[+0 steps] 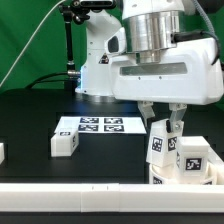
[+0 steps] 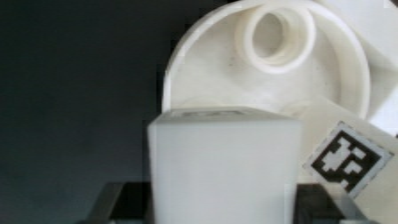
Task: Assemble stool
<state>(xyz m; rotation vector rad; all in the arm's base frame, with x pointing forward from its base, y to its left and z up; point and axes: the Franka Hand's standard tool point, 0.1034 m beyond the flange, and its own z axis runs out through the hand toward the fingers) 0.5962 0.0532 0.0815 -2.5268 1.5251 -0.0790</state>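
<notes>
My gripper point(image 1: 164, 124) is shut on a white block leg point(image 1: 158, 146) with a black-and-white tag and holds it upright at the exterior view's lower right. In the wrist view the leg point(image 2: 222, 165) fills the space between the dark fingers point(image 2: 128, 203). Just beyond it lies the white round seat point(image 2: 267, 70) with a raised ring hole. A tagged white part point(image 2: 349, 160) sits beside the held leg. It also shows in the exterior view point(image 1: 191, 158), touching or very near the held leg. A loose leg point(image 1: 65, 143) lies on the black table at the left.
The marker board point(image 1: 92, 125) lies flat in the table's middle behind the loose leg. A long white border rail point(image 1: 90, 196) runs along the front edge. Another white piece point(image 1: 2, 152) shows at the far left edge. The arm's base point(image 1: 100, 60) stands at the back.
</notes>
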